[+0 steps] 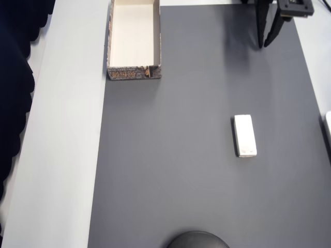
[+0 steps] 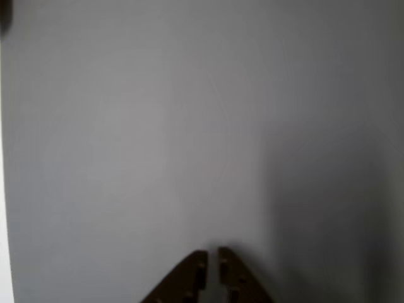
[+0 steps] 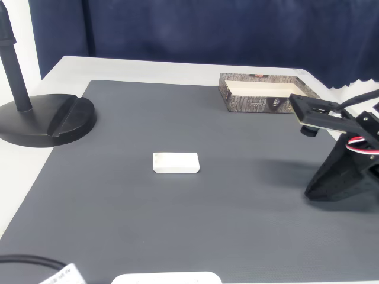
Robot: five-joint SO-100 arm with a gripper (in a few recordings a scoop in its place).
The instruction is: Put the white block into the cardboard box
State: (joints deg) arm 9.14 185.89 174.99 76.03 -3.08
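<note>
Overhead view: your fingers (image 1: 267,44) sit nearly together, empty, and the white block (image 1: 244,135) lies well below them, long axis pointing toward them.

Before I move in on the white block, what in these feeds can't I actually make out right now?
- cardboard box: its far end is cut off by the top edge of the overhead view.
- gripper: in the wrist view just the blurred fingertips show at the bottom edge.
- white block: its dimples are too small to make out in the fixed view.
- stand base: its pole is cut off by the fixed view's top edge.
</note>
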